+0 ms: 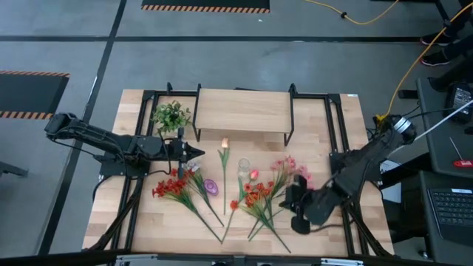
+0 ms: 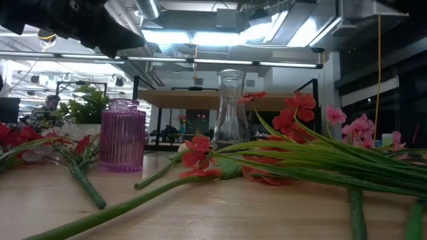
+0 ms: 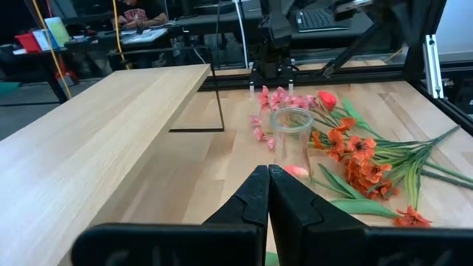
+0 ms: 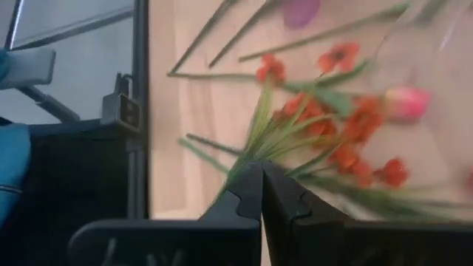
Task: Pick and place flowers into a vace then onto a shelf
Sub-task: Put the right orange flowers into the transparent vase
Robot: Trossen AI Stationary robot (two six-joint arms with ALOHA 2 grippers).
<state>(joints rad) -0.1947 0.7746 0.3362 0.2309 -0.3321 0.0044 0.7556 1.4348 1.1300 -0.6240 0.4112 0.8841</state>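
The flowers lie flat on the table: a red spray point(image 1: 174, 186), an orange-tipped tulip point(image 1: 225, 144), a red-orange spray point(image 1: 255, 198) point(image 4: 347, 148), a pink tulip point(image 1: 253, 175) and a pink spray point(image 1: 288, 168). Among them stand a clear glass vase point(image 1: 243, 167) point(image 2: 231, 110) point(image 3: 291, 137) and a purple ribbed vase point(image 1: 211, 186) point(image 2: 123, 135). The shelf point(image 1: 242, 111) point(image 3: 96, 140) stands at the table's far middle. My left gripper point(image 1: 199, 154) point(image 3: 267, 181) is shut, level, left of the tulip. My right gripper point(image 1: 287, 198) point(image 4: 261, 177) is shut, slanting down above the red-orange spray's stems.
A small all-green leafy plant point(image 1: 171, 116) point(image 2: 83, 107) stands left of the shelf. Black metal rails point(image 1: 140, 148) run along the table's left and right sides. Bare wood point(image 1: 332, 236) shows near the front right corner.
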